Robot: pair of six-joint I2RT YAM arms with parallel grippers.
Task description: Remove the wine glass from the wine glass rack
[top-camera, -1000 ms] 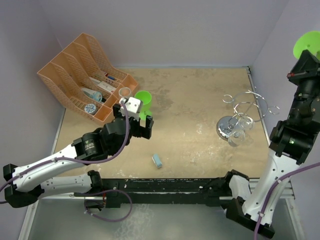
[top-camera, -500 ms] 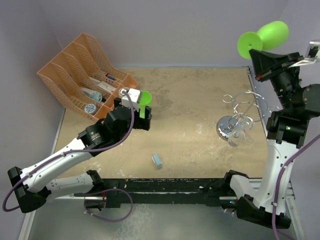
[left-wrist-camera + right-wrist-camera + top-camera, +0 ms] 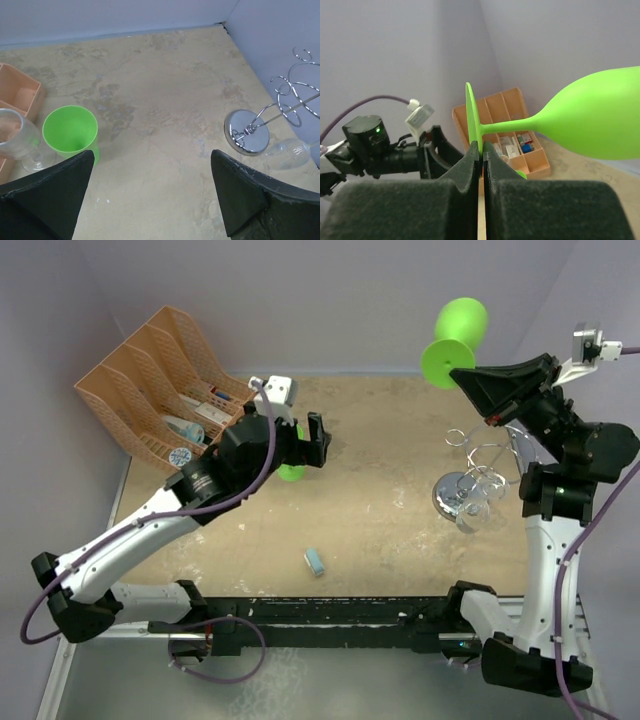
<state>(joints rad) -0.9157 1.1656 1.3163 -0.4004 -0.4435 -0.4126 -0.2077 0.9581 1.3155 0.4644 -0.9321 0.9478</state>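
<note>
- The green wine glass (image 3: 455, 328) is up in the air, turned on its side. It is high above the wine glass rack (image 3: 500, 455) and well apart from the curled wires, so I judge it is already free.
- The right gripper (image 3: 481, 150) has its fingers pressed together on the thin edge of the glass's foot. This is a small hold and the bowl sticks far out, so I think a slow move without swinging is best.
- To finish well, I would lower it over bare table (image 3: 390, 470), away from the wires and from the clear glass (image 3: 289, 153) lying low beside the rack's round base. I would turn it foot-down and let go only when the foot rests flat.
- The left gripper (image 3: 152, 165) has its jaws wide apart and holds nothing. It is near the green cup (image 3: 70, 132), and it is better out of the path.
</note>
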